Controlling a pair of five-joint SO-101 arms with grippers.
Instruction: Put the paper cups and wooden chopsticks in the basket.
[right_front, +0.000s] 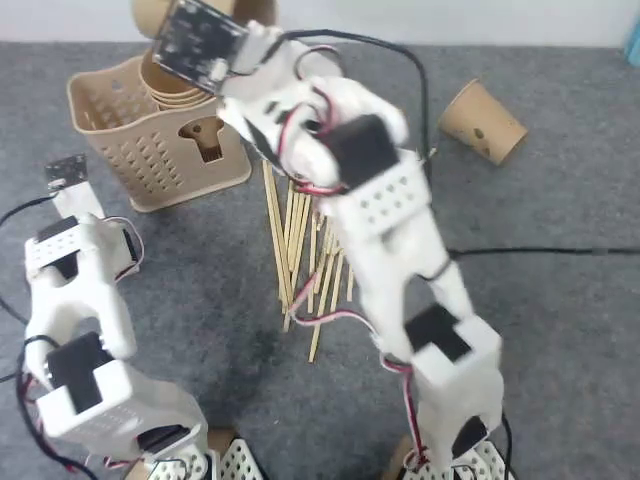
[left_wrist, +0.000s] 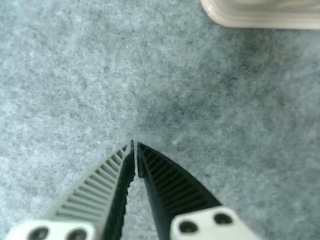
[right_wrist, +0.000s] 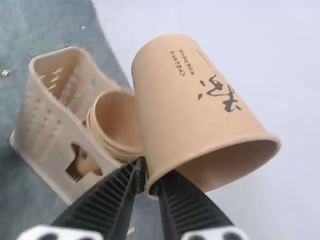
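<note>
Grey felt worktop (right_front: 560, 330), tan slotted basket (right_front: 150, 150) at its far left with paper cups (right_front: 170, 85) nested inside, right claw (right_wrist: 148, 182) pinching the rim of another cup (right_wrist: 200, 115) above the basket, spare cup (right_front: 482, 122) on its side well apart, wooden chopsticks (right_front: 300, 250) strewn beside the basket, left claw (left_wrist: 135, 150) pressed together, empty.

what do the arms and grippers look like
The left arm and right arm are blocky white shells with black motor blocks, perforated panels, and red, white and black wires. The left gripper and right gripper are dark and ribbed, on white bases.
</note>
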